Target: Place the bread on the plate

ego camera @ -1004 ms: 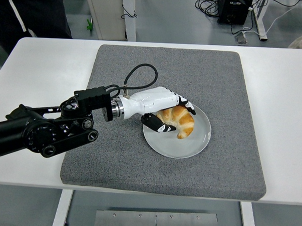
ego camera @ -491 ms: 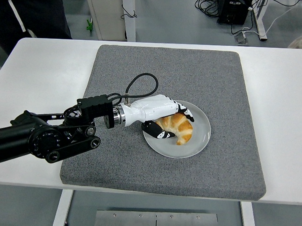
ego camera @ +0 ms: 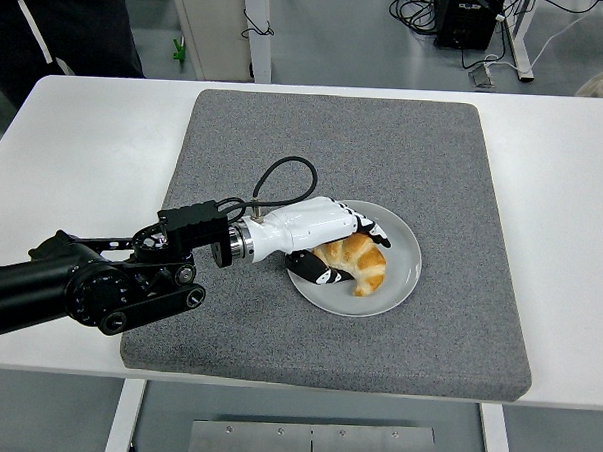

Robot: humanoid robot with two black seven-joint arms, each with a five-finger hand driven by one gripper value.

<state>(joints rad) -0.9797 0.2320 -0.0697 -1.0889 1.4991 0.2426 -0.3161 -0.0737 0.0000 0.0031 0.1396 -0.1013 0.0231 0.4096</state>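
Observation:
A golden croissant lies on a white round plate at the middle of a grey mat. My left hand, white with black fingertips, reaches in from the left and is curled around the croissant's left side, fingers over its top and thumb under its near edge. The croissant rests low on the plate. The right arm is out of view.
The grey mat covers the centre of the white table. A person in dark clothing stands at the top left. A table leg and cables show on the floor behind.
My left hand has moved down and a little toward the near edge with the croissant, lowering it onto the plate. The arm has shifted slightly right.

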